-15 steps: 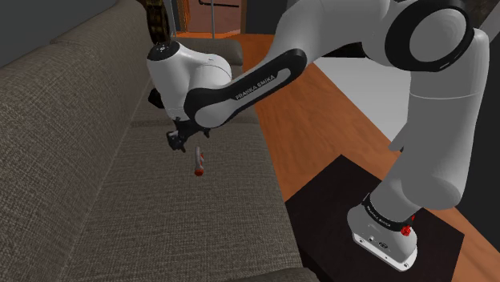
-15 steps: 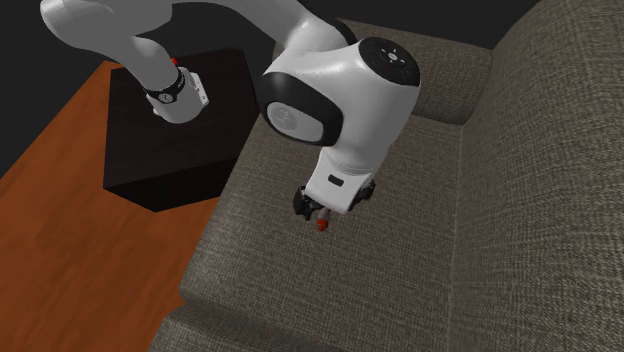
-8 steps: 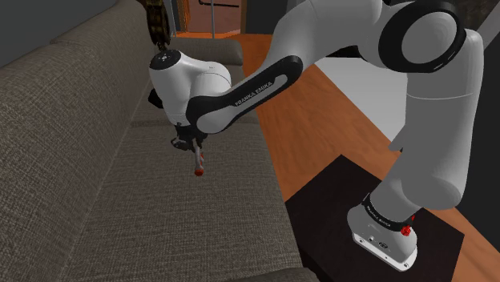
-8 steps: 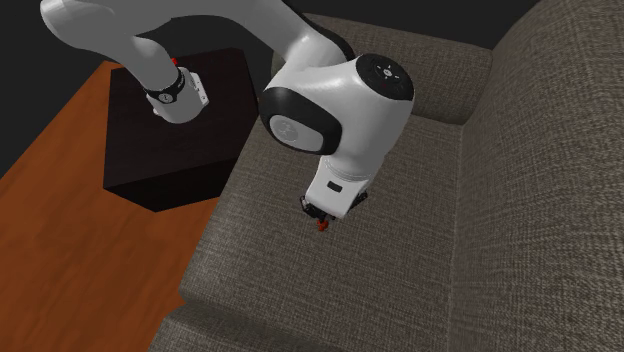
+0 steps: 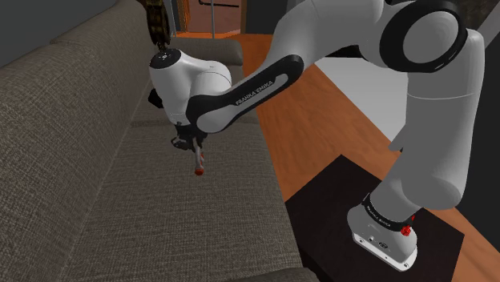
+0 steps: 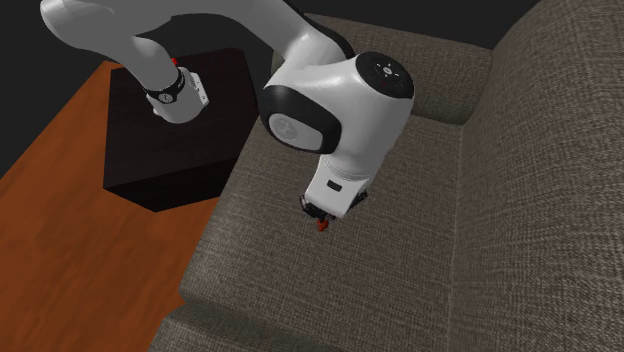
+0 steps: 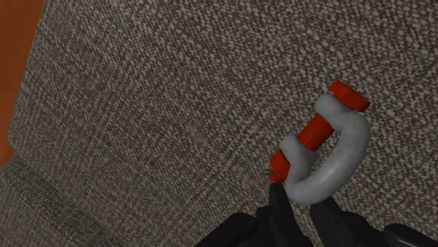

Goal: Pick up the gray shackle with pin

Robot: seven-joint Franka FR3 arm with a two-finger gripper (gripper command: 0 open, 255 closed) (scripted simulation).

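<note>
The shackle (image 7: 342,153) is a pale grey bow with a red pin (image 7: 316,132) across its mouth. My black gripper (image 7: 303,202) is shut on the bow's lower end, one finger on each side. In the shoulder view the gripper (image 5: 193,149) points down at the sofa seat, and the shackle's red tip (image 5: 199,168) sticks out below it. The second exterior view has the gripper (image 6: 323,211) under the white wrist, with a bit of red from the shackle (image 6: 321,225) just beneath. The shackle is at the seat fabric; I cannot tell whether it touches.
A brown woven sofa (image 5: 112,208) carries the scene; its backrest (image 6: 540,180) rises behind the seat. The black stand (image 5: 328,204) sits beside the sofa's front edge on an orange wooden floor (image 6: 70,240). A dark object (image 5: 155,22) leans at the backrest's far end.
A second ago the fingers stood open above the shackle. The hand then dropped a little and shut on it. Nothing has moved over the last half second.
</note>
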